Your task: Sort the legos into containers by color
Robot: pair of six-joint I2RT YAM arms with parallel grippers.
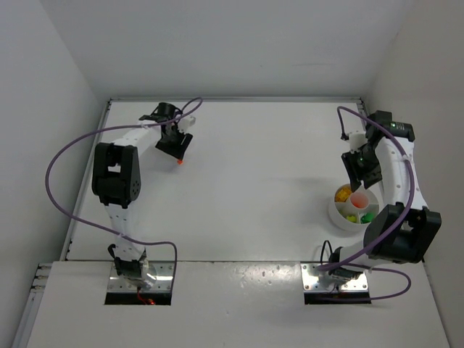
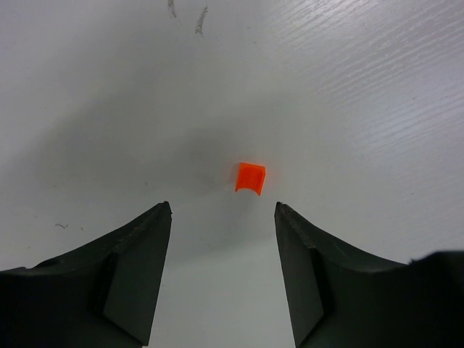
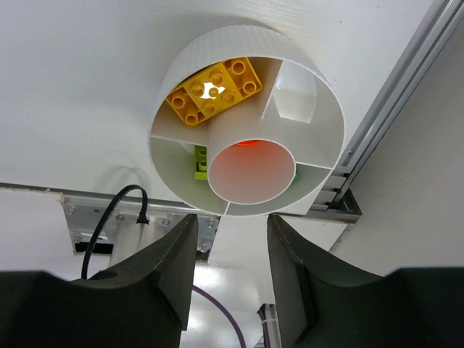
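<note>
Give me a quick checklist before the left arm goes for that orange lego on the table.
1. Left gripper open: ok, nothing between its jaws.
2. Orange lego lined up: not ok, it lies ahead of the jaws, slightly right of centre.
3. Lego clear of other pieces: ok.
4. Right gripper out of the way: ok, open over the dish.
5. Orange's compartment: cannot tell; centre cup glows orange, yellow legos sit in one section.

A white table [image 1: 239, 167] sits enclosed by plain white walls [image 1: 217, 43].
</note>
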